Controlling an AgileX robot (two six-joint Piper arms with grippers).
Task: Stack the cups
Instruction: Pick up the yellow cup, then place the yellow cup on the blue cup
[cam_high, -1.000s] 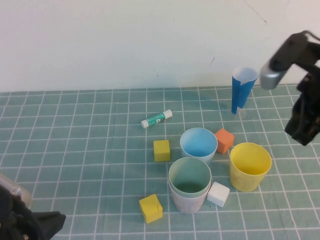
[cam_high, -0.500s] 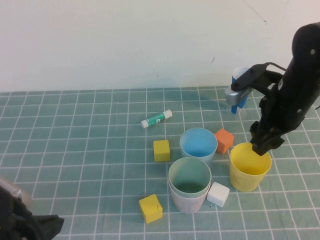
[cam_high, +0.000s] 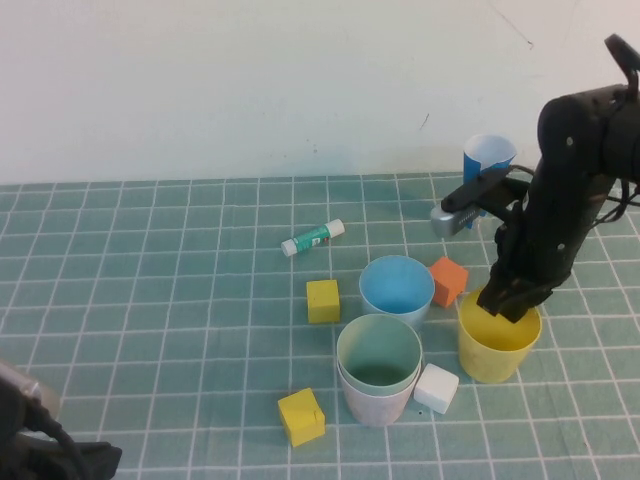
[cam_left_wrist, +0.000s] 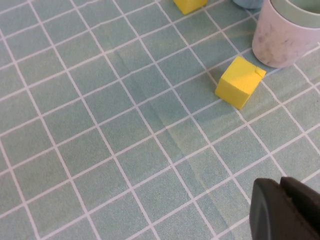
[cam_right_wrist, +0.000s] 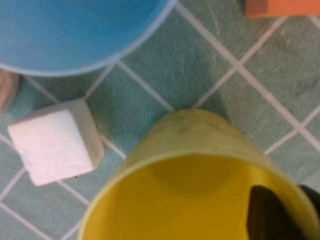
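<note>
Now the yellow cup (cam_high: 499, 335), at the right of the frame on the tabletop (cam_high: 160, 300), should be pinched squarely by its rim, where the right claw (cam_high: 503, 303) is set, its opening not discernible; the left claw (cam_left_wrist: 287, 210), opening likewise not discernible, is parked bottom left.

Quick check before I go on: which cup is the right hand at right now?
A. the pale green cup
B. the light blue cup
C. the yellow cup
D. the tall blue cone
C. The right hand is down at the rim of the yellow cup, one finger showing inside its mouth in the right wrist view; the left hand is held high over the table's near left corner.
</note>
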